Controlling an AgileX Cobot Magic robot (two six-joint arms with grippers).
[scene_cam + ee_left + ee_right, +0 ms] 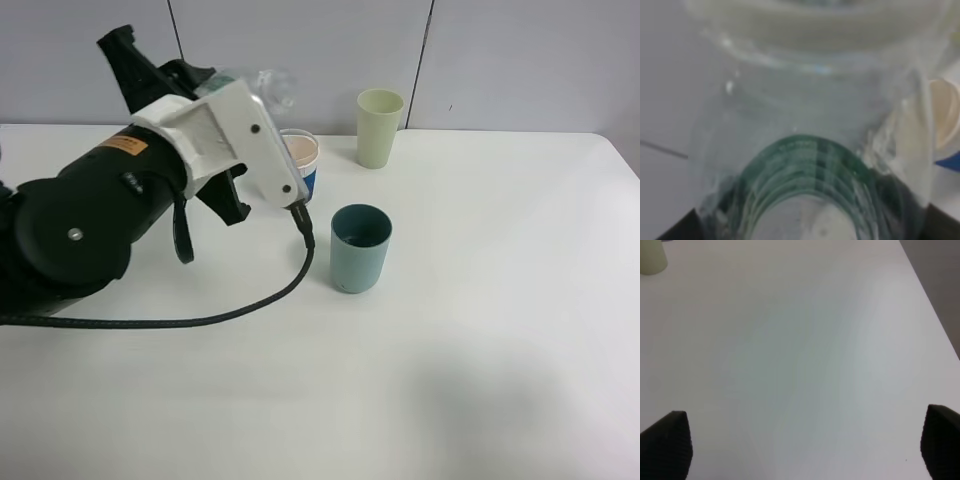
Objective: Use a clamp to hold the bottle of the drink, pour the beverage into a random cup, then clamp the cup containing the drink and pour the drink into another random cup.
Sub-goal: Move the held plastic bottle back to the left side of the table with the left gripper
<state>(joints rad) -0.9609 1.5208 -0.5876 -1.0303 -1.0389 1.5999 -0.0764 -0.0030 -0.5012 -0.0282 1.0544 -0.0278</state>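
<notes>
In the upper left of the overhead frame, our left gripper [807, 227] is clamped on the small clear plastic bottle with a dark green label [270, 85]. Only its clear end shows past the white camera mount [235, 130]. Its long axis looks tilted, and we cannot tell where the neck points. Just below it, half hidden by the arm, stands the short white paper cup with a ribbed blue sleeve [302, 155]. The plain teal tumbler [360, 250] stands upright near centre, with the pale yellow-green cup [380, 128] above it in the frame. Our right gripper [800, 450] hangs over the white table [480, 350], fingers wide apart.
</notes>
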